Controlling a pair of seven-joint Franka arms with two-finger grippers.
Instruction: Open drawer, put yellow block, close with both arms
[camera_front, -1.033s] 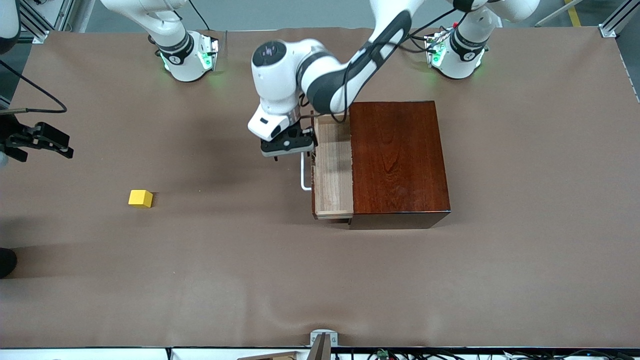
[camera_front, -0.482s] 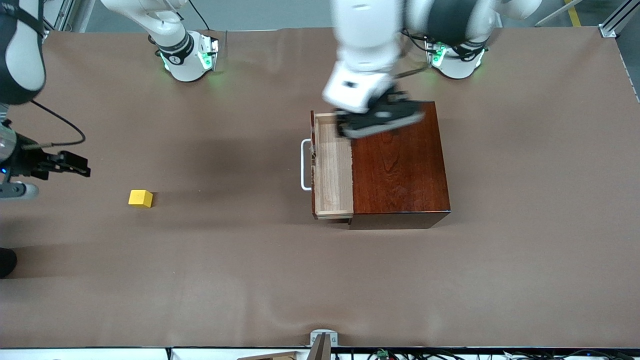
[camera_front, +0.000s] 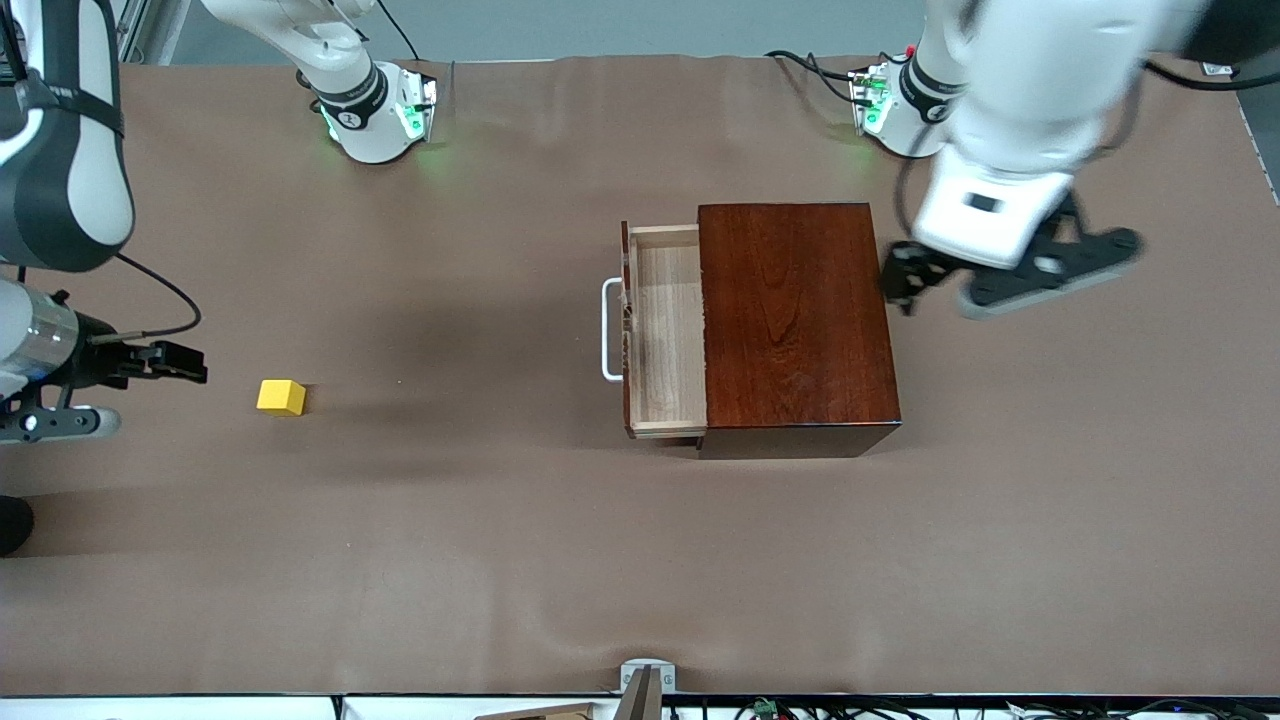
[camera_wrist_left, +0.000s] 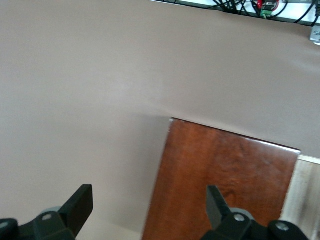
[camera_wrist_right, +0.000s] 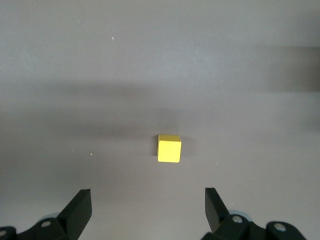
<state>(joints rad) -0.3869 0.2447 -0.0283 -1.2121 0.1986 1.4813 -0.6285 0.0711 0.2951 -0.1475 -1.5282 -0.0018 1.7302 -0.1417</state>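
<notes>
The drawer (camera_front: 665, 330) is pulled partway out of the dark mahogany box (camera_front: 795, 310), and its pale tray is empty. Its white handle (camera_front: 607, 330) faces the right arm's end of the table. The yellow block (camera_front: 281, 397) lies on the table toward the right arm's end. My right gripper (camera_front: 180, 363) is open beside the block, apart from it. In the right wrist view the block (camera_wrist_right: 169, 148) lies ahead of the open gripper (camera_wrist_right: 148, 202). My left gripper (camera_front: 1005, 275) is open and empty over the box's edge at the left arm's end. The left wrist view shows the box top (camera_wrist_left: 225, 175) under the left gripper (camera_wrist_left: 150, 200).
The brown table cover (camera_front: 500, 560) spreads wide around the box and the block. The two green-lit arm bases (camera_front: 375, 110) stand along the edge farthest from the front camera. A small metal bracket (camera_front: 645, 680) sits at the near edge.
My left gripper left the drawer handle and swung across the box top to the box's edge at the left arm's end. My right gripper moved closer to the yellow block.
</notes>
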